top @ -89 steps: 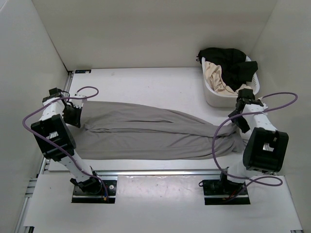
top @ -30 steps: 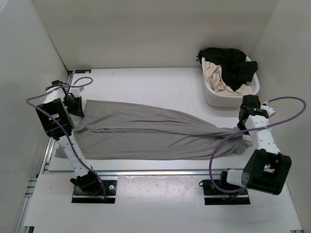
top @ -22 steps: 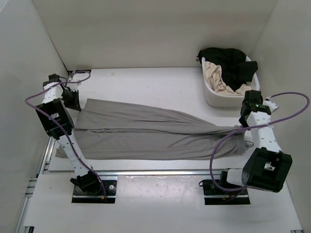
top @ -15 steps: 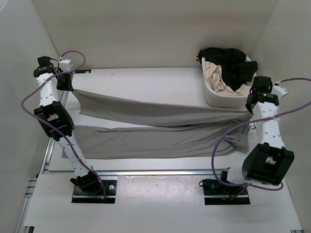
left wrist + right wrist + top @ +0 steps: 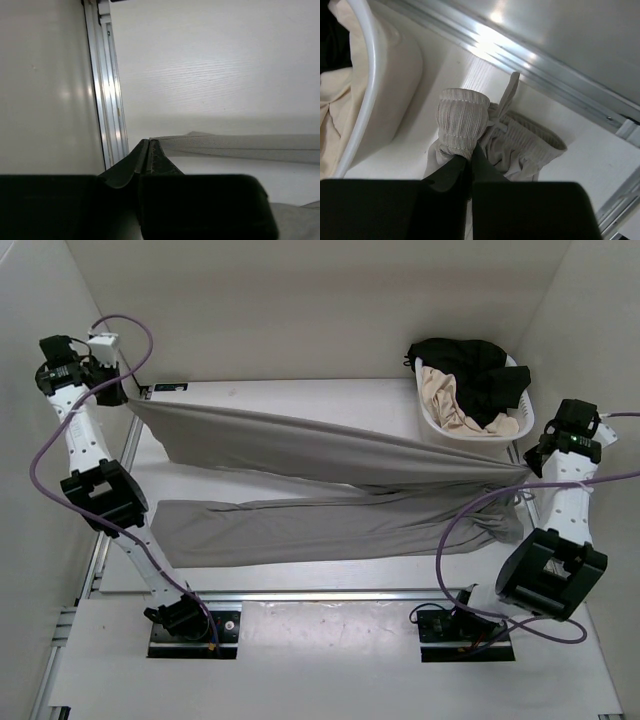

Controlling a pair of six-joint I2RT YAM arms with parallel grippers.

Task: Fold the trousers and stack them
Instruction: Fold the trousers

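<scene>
The grey trousers [image 5: 330, 455] run across the table from left to right. The far leg hangs taut in the air between both grippers, and the near leg [image 5: 320, 532] lies flat on the table. High at the back left, my left gripper [image 5: 120, 392] is shut on the leg's hem; its closed jaws [image 5: 148, 145] pinch the hem edge [image 5: 240, 147]. At the right, my right gripper [image 5: 533, 466] is shut on the ribbed waistband [image 5: 462, 120], which bunches above its closed jaws [image 5: 469, 160] with a drawstring beside it.
A white laundry basket [image 5: 436, 436] stands at the back right, close to the right gripper, and holds a black garment [image 5: 465, 362] and a beige one [image 5: 450, 400]. Its wall [image 5: 380, 100] shows in the right wrist view. Metal rails [image 5: 107, 100] edge the table, with walls close on both sides.
Both arms have risen and moved toward the back, each now gripping. The far leg has lifted off the table and pulled taut; the near leg stays flat.
</scene>
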